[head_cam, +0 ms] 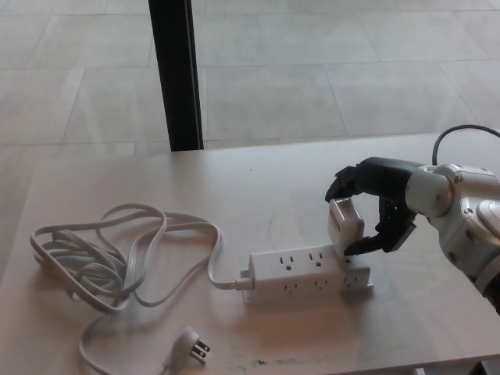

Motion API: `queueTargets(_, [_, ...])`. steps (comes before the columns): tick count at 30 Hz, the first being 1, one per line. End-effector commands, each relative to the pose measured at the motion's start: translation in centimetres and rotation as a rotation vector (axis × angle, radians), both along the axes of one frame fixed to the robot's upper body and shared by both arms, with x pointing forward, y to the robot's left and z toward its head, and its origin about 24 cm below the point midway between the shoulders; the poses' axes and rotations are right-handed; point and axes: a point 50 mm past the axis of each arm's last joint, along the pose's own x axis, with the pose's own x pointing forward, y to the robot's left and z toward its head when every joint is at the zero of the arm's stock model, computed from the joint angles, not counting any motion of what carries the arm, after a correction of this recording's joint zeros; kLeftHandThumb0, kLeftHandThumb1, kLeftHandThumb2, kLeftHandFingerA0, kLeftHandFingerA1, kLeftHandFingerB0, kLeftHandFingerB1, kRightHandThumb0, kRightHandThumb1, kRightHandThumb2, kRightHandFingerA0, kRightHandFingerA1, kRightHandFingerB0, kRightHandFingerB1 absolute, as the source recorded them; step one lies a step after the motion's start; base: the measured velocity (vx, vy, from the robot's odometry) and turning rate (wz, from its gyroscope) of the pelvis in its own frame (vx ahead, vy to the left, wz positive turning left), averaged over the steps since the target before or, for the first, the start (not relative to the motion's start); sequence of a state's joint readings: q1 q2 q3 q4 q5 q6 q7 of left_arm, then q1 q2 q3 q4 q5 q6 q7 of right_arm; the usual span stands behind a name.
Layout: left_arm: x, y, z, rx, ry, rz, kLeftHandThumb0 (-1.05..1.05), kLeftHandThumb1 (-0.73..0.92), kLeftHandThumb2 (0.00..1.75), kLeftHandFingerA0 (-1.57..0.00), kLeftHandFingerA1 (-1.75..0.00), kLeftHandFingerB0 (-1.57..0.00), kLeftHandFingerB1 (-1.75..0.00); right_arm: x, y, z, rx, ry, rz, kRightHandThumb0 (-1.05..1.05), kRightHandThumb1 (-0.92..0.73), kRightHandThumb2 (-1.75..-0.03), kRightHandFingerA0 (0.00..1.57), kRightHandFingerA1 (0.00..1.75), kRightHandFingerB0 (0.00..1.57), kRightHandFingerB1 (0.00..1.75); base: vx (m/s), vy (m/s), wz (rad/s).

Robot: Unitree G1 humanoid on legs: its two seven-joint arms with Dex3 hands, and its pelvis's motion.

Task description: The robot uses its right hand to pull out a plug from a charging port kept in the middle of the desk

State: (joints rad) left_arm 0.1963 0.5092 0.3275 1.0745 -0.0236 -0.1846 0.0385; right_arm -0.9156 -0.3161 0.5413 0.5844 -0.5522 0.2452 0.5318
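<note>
My right hand (373, 205) has its fingers spread around the white plug (344, 227) seated in the power strip (307, 273), not yet clamped on it

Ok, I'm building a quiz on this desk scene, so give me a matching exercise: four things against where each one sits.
Things:
1. white cube-shaped charger plug
2. white power strip
3. coiled white cord
4. black right hand

Places:
A. desk's left side
B. closing around the charger
C. standing on the strip's right end
D. lying flat mid-desk

Pairs: 1-C, 2-D, 3-A, 4-B
</note>
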Motion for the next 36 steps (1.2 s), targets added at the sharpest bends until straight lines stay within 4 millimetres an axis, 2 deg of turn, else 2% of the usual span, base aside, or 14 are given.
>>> queueTargets(1, [-0.1, 0.5, 0.6, 0.013, -0.014, -0.001, -0.65, 0.58, 0.58, -0.93, -0.91, -0.52, -0.40, -0.1, -0.1, -0.3, -0.014, 0.007, 0.002, -0.66, -0.46, -0.58, 0.62, 1.54, 0.30, 0.36, 0.00, 0.000, 0.00])
queueTargets(2, [-0.1, 0.5, 0.5, 0.015, -0.006, -0.001, -0.66, 0.59, 0.58, -0.93, -0.93, -0.52, -0.39, -0.1, -0.2, -0.4, -0.017, 0.008, -0.003, -0.65, -0.47, -0.58, 0.63, 1.56, 0.31, 0.36, 0.00, 0.000, 0.00])
queueTargets(3, [-0.1, 0.5, 0.5, 0.012, -0.005, 0.002, -0.65, 0.59, 0.58, -0.94, -0.96, -0.52, -0.39, -0.1, -0.2, -0.4, -0.021, 0.005, -0.006, -0.68, -0.39, -0.80, 0.66, 1.22, 0.25, 0.46, 0.00, 0.000, 0.00])
queueTargets(4, [-0.1, 0.5, 0.5, 0.009, -0.012, 0.002, -0.65, 0.59, 0.58, -0.94, -0.96, -0.52, -0.40, -0.2, -0.3, -0.5, -0.027, -0.001, -0.007, -0.57, -0.47, -0.57, 0.64, 1.54, 0.34, 0.37, 0.00, 0.000, 0.00])
queueTargets(5, [-0.1, 0.5, 0.5, 0.009, -0.012, 0.005, -0.64, 0.59, 0.58, -0.94, -0.96, -0.53, -0.40, -0.2, -0.3, -0.5, -0.030, -0.005, -0.007, -0.45, -0.49, -0.57, 0.67, 1.45, 0.42, 0.41, 0.00, 0.000, 0.00])
queueTargets(7, [-0.2, 0.5, 0.4, 0.008, -0.013, 0.009, -0.64, 0.59, 0.58, -0.95, -0.97, -0.53, -0.40, -0.2, -0.4, -0.5, -0.041, -0.010, -0.007, -0.32, -0.52, -0.59, 0.70, 1.45, 0.54, 0.45, 0.00, 0.000, 0.00])
queueTargets(11, [-0.2, 0.5, 0.5, 0.009, -0.007, -0.003, -0.64, 0.59, 0.58, -0.96, -0.95, -0.52, -0.40, -0.2, -0.6, -0.6, -0.065, 0.000, -0.024, -0.19, -0.56, -0.60, 0.78, 1.57, 0.70, 0.51, 0.00, 0.000, 0.00])
queueTargets(20, [-0.3, 0.5, 0.5, 0.010, -0.004, -0.001, -0.65, 0.60, 0.58, -0.94, -0.94, -0.52, -0.40, -0.5, -0.3, -1.1, -0.041, -0.005, -0.003, -0.38, -0.62, -0.61, 0.73, 1.64, 0.94, 0.63, 0.00, 0.000, 0.00])
queueTargets(23, [-0.2, 0.5, 0.5, 0.012, -0.004, 0.002, -0.64, 0.60, 0.59, -0.91, -0.88, -0.52, -0.40, -0.6, -0.1, -1.3, -0.050, -0.001, 0.027, -0.48, -0.52, -0.61, 0.74, 1.61, 1.01, 0.70, 0.00, 0.000, 0.00])
queueTargets(25, [-0.2, 0.5, 0.5, 0.014, -0.002, -0.002, -0.64, 0.61, 0.59, -0.91, -0.97, -0.52, -0.41, -0.6, 0.1, -1.4, -0.076, 0.006, 0.026, -0.34, -0.55, -0.64, 0.81, 1.63, 0.97, 0.75, 0.00, 0.000, 0.00])
queueTargets(29, [-0.2, 0.5, 0.5, 0.018, 0.005, -0.005, -0.65, 0.61, 0.59, -0.93, -0.88, -0.51, -0.40, -0.7, 0.3, -1.3, -0.103, -0.021, 0.026, -0.39, -0.57, -0.67, 0.83, 1.62, 0.92, 0.73, 0.00, 0.000, 0.00])
queueTargets(32, [-0.3, 0.5, 0.5, 0.022, 0.006, -0.010, -0.65, 0.62, 0.59, -0.94, -0.99, -0.53, -0.40, -0.8, 0.3, -1.6, -0.137, -0.042, 0.017, -0.39, -0.62, -0.67, 0.82, 1.60, 0.85, 0.64, 0.00, 0.000, 0.00])
queueTargets(35, [-0.2, 0.6, 0.6, 0.024, 0.017, -0.013, -0.66, 0.62, 0.59, -0.93, -0.92, -0.53, -0.40, -1.1, 0.3, -2.1, -0.190, -0.090, 0.006, -0.43, -0.65, -0.66, 0.85, 1.67, 0.81, 0.70, 0.00, 0.000, 0.00])
queueTargets(36, [-0.3, 0.6, 0.6, 0.022, 0.010, -0.018, -0.66, 0.62, 0.59, -0.90, -0.84, -0.51, -0.40, -1.3, 0.4, -2.2, -0.208, -0.104, -0.005, -0.46, -0.67, -0.68, 0.85, 1.68, 0.75, 0.88, 0.00, 0.000, 0.00])
